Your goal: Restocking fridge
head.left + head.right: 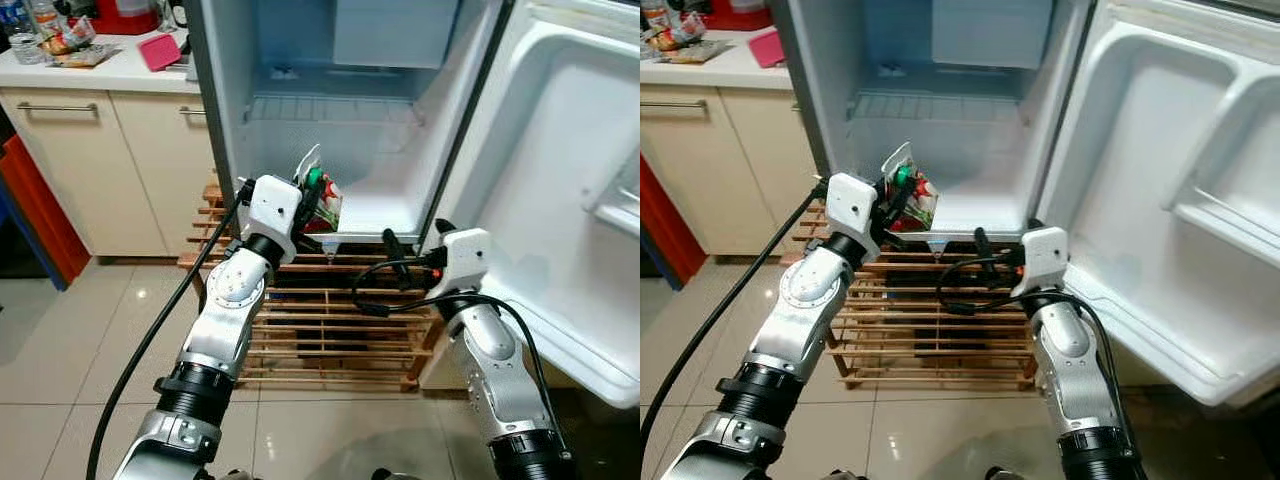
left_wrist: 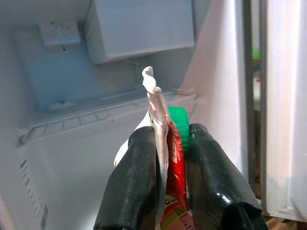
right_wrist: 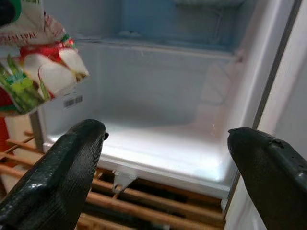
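Observation:
My left gripper (image 1: 312, 205) is shut on a food pouch (image 1: 324, 196), red and white with a green cap, held at the front lip of the open fridge's (image 1: 372, 170) lower compartment. In the left wrist view the pouch (image 2: 165, 143) is pinched flat between the two black fingers (image 2: 134, 187), its green cap on the far side. My right gripper (image 3: 163, 163) stands open just before the fridge floor (image 3: 158, 139), nothing between its fingers; the pouch (image 3: 33, 62) hangs off to its side. A wire shelf (image 1: 330, 108) spans the fridge higher up.
The fridge door (image 1: 570, 180) stands wide open on the right, with moulded door shelves. The fridge rests on a wooden slatted pallet (image 1: 330, 320). A cream cabinet (image 1: 90, 150) with a cluttered counter stands at left. Tiled floor (image 1: 60, 370) lies below.

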Available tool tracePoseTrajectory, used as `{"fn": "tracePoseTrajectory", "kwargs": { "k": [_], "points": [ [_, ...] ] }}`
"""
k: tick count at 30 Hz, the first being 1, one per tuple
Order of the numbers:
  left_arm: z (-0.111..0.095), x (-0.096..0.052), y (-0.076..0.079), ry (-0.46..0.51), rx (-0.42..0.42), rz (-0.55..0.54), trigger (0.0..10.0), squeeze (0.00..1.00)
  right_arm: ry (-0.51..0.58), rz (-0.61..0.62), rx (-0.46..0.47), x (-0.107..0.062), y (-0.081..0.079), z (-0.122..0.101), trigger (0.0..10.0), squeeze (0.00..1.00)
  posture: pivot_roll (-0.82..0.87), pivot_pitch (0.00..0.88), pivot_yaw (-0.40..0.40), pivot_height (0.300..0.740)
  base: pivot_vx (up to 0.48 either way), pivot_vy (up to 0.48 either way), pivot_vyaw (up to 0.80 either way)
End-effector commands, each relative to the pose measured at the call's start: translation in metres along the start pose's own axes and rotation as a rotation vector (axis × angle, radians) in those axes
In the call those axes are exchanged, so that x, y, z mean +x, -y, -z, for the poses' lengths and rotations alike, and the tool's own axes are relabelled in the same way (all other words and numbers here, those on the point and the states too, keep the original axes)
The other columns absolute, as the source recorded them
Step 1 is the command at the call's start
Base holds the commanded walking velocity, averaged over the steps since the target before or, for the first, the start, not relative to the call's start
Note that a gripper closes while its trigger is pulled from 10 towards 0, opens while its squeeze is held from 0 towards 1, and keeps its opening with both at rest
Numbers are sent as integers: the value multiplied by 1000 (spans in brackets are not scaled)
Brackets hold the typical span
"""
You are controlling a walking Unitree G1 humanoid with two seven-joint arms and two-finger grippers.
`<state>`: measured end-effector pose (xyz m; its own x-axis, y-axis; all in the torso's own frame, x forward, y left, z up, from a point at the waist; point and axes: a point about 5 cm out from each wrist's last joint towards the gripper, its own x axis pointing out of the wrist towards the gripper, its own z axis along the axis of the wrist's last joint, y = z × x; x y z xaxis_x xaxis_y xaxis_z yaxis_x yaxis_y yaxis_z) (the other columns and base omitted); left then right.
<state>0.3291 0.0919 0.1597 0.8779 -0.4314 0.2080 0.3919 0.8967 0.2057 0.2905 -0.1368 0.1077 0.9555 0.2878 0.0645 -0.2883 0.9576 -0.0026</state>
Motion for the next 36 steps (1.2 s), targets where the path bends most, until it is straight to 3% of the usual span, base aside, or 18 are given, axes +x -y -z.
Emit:
{"fn": "tracePoseTrajectory", "kwargs": {
  "k": [1, 16, 25, 36],
  "points": [
    [-14, 7, -2, 50, 11, 0, 10000, 0, 7, -13, 14, 3, 1, -6, 10000, 0, -48, 0, 1, 740, 0, 0, 0],
    [-4, 3, -9, 1, -37, -48, 10000, 0, -36, -21, -15, 2, -2, -1, 10000, 0, -51, 0, -3, 740, 0, 0, 0],
    [-9, 5, -13, 24, -19, -51, 10000, 0, -33, -19, -21, 3, -6, -1, 10000, 0, -47, 0, -3, 740, 421, 0, 0],
    [-12, 5, -6, 35, -26, -21, 10000, 0, -38, -31, -18, 5, -9, 0, 10000, 0, -44, 0, -4, 740, 320, 358, 0]
  ]
}}
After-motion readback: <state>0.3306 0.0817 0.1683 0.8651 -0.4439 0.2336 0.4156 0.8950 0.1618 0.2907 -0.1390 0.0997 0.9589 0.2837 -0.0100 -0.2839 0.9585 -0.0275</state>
